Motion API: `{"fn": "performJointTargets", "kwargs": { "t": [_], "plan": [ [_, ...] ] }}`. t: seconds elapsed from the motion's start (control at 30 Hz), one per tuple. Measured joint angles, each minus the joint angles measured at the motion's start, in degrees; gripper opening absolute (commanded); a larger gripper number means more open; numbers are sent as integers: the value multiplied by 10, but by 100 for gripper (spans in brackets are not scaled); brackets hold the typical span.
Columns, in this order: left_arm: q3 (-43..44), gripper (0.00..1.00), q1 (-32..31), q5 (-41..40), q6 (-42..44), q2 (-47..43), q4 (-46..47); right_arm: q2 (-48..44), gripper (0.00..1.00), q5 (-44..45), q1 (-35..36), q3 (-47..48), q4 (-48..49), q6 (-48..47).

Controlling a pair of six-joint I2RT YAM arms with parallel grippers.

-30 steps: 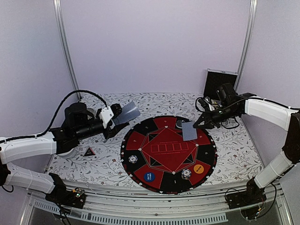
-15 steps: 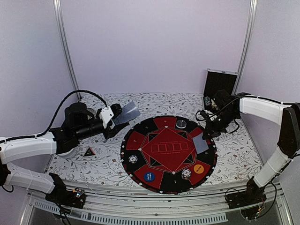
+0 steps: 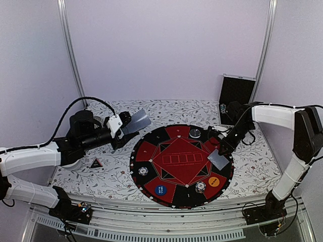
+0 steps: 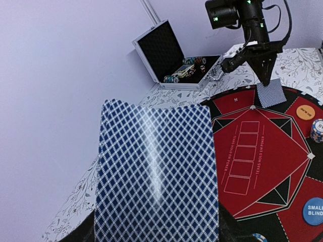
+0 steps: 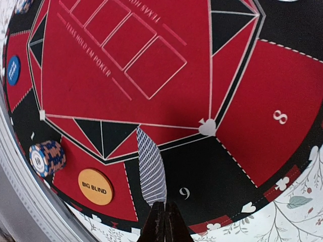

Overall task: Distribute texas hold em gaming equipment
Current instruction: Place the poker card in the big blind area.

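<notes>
My left gripper (image 3: 126, 124) is shut on playing cards (image 3: 137, 122), held up left of the round red-and-black poker mat (image 3: 151, 146). Their blue-checked back fills the lower middle of the left wrist view (image 4: 156, 171) and hides most of the fingers. My right gripper (image 3: 223, 147) is shut on one card (image 3: 218, 160), held low over the mat's right edge. In the right wrist view that card (image 5: 151, 171) shows nearly edge-on over the segment marked 9, pinched by the gripper (image 5: 165, 207). The orange disc (image 3: 214, 181) and blue disc (image 3: 160, 190) lie on the mat's near side. Chip stacks (image 3: 143, 171) (image 3: 201, 187) (image 3: 195, 133) stand on the mat.
The open black silver-edged case (image 3: 236, 91) with chips stands at the back right, behind the right arm. A small black triangle (image 3: 96, 163) lies left of the mat. The table's metal rail (image 3: 166, 214) runs along the near edge.
My right gripper has moved its card a little and lowered it over segment 9. The left arm has not moved.
</notes>
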Motion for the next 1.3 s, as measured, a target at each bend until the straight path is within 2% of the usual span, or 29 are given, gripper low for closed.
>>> {"fn": "performJointTargets", "kwargs": {
  "t": [0.23,0.57,0.63,0.7,0.73,0.9,0.93,0.97,1.0,1.03,1.13,1.3],
  "plan": [
    [0,57,0,0,0,0,0,14,2,-30,0,-12,-29,-117],
    [-1,57,0,0,0,0,0,27,5,-36,0,-31,-38,-169],
    [-2,57,0,0,0,0,0,37,16,-28,0,-30,-33,-169],
    [-3,57,0,0,0,0,0,48,36,-19,1,-30,-28,-167],
    [-3,57,0,-1,0,0,0,52,42,-12,2,-30,-25,-167],
    [-5,57,0,-1,0,0,0,55,57,30,12,-29,-11,-162],
    [-5,57,0,-1,0,0,0,54,67,39,15,-28,-6,-159],
    [-5,57,0,-1,0,0,0,49,70,50,17,-27,1,-156],
    [-5,57,0,-1,0,0,0,41,96,60,18,-26,9,-150],
    [-5,57,0,-1,0,0,0,27,100,75,19,-26,21,-147],
    [-5,57,0,0,0,0,0,-32,99,115,21,-23,68,-136],
    [-6,57,0,0,2,0,0,-176,99,151,22,-17,225,-87]
  ]
}}
